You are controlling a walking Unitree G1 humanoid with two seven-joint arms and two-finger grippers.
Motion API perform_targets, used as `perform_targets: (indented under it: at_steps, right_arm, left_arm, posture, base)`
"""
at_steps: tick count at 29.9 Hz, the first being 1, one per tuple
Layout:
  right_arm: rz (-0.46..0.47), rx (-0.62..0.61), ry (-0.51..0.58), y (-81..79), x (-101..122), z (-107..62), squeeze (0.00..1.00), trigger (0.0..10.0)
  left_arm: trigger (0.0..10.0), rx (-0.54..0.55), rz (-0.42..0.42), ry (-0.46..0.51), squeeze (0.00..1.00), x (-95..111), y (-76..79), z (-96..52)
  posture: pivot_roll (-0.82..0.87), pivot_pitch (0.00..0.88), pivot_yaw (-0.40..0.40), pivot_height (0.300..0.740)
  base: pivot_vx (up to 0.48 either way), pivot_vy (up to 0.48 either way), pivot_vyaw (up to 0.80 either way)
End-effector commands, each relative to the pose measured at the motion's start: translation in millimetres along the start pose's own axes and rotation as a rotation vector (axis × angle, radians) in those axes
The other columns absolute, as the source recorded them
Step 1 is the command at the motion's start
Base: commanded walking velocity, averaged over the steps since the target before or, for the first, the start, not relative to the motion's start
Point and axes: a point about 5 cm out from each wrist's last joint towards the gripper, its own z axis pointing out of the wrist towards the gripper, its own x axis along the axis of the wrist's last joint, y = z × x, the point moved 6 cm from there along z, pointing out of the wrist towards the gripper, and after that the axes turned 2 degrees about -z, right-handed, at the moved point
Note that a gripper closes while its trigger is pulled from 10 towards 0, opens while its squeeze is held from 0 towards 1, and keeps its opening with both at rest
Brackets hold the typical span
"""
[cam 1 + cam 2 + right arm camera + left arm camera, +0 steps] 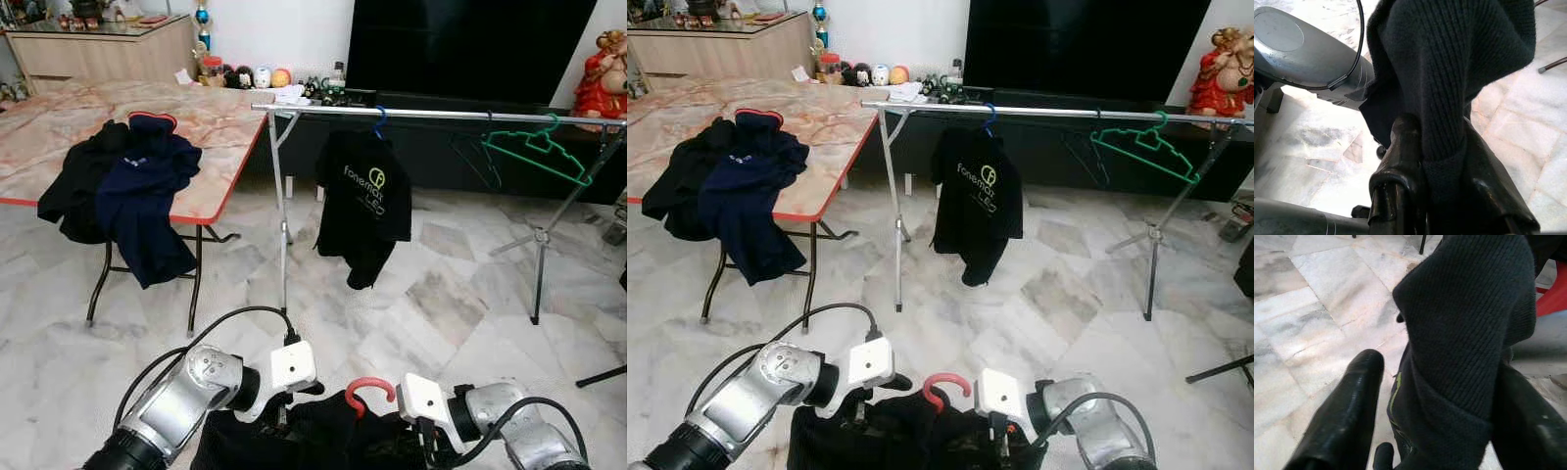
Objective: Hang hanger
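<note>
A red hanger [370, 389] carries a black knit garment [313, 436] low in front of me, its hook standing up between my two wrists. My left gripper [284, 413] is open around the garment's left shoulder; the left wrist view has the dark knit fabric [1464, 333] between the black fingers [1352, 406]. My right gripper [426, 446] is shut on the right shoulder, with its fingers [1400, 147] pinching a fold of the knit. Ahead stands a metal clothes rack [441, 115], well beyond the hanger.
On the rack hang a black printed T-shirt [364, 201] on a blue hanger and an empty green hanger [534, 152]. A folding table [69, 113] at the left bears dark clothes [137, 196]. A TV and low cabinet stand behind the rack. Marble floor lies between me and the rack.
</note>
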Motion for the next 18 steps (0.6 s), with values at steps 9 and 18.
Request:
perform_targets:
  at_steps: [9,18]
  right_arm:
    - [-0.042,-0.027,0.042,9.3,16.8,1.1,0.00,0.0]
    - [-0.036,-0.034,0.045,12.0,18.0,1.0,0.00,0.0]
  left_arm:
    - [0.0,-0.041,0.006,-0.013,0.00,0.2,6.7,2.4]
    - [0.0,-0.043,0.007,-0.014,0.00,1.3,6.3,2.5]
  posture:
    - [0.00,0.000,-0.022,0.740]
    - [0.01,0.000,-0.026,0.740]
  base:
    - [0.000,0.000,0.00]
    - [0.000,0.000,0.00]
